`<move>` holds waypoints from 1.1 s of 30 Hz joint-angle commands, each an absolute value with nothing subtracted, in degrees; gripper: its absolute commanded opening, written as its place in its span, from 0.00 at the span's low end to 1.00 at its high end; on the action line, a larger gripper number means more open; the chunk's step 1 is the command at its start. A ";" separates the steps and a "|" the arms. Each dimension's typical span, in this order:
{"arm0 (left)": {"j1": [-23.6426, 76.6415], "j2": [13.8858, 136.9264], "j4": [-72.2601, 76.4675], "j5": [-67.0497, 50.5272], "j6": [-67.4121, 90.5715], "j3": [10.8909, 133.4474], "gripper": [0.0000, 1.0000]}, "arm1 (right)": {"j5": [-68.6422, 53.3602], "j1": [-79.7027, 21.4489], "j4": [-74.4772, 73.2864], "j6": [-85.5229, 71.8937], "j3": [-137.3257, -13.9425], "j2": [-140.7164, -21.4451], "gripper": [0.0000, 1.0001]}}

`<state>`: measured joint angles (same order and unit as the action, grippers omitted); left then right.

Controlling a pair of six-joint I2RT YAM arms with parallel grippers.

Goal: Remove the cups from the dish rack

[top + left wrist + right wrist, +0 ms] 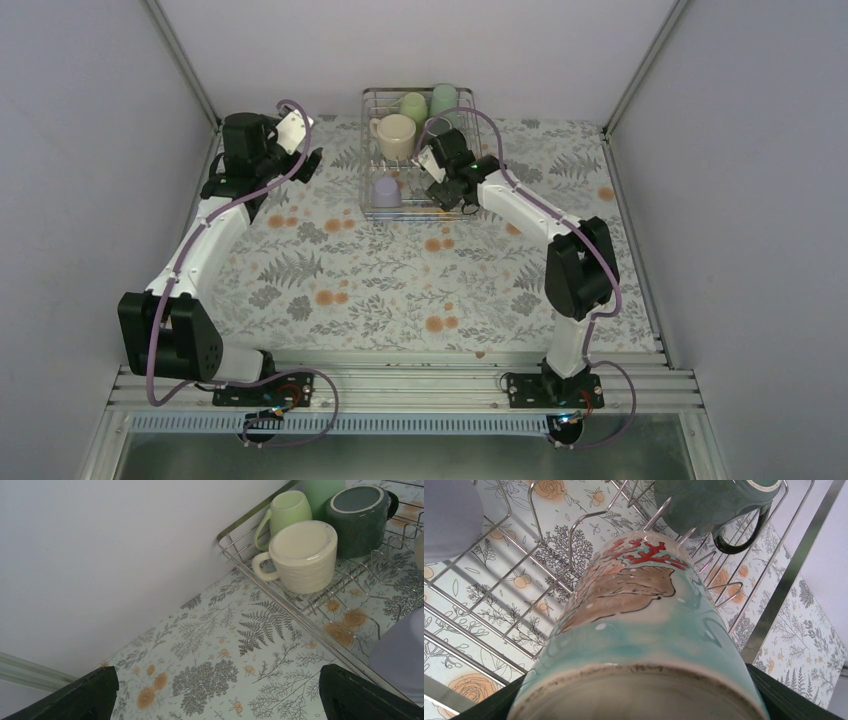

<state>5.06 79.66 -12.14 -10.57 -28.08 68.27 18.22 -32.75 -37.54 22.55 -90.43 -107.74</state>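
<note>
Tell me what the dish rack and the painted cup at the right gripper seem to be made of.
Dish rack: metal wire, probably chromed or stainless steel; thin silvery rods with bright glints. Painted cup: likely glazed ceramic; glossy surface with a coral and turquoise painting, and a rough unglazed-looking ring at its near end.

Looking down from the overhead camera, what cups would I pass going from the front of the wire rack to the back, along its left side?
Lavender cup → cream mug → pale green cup. The right claw, gripping a patterned cup, is to the right of these, so it is left out.
</note>
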 commanded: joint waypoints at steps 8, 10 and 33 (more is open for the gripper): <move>5.27 79.28 -11.56 -10.43 -28.92 68.12 1.00 | 19.67 -31.35 -39.16 21.92 -94.16 -105.57 0.31; 5.27 79.27 -11.49 -10.42 -28.92 68.16 1.00 | 19.55 -31.21 -39.46 21.74 -94.52 -105.53 0.20; 8.05 93.37 -28.23 -39.99 -24.42 90.37 1.00 | 9.10 -28.02 -43.46 20.03 -105.95 -99.60 0.12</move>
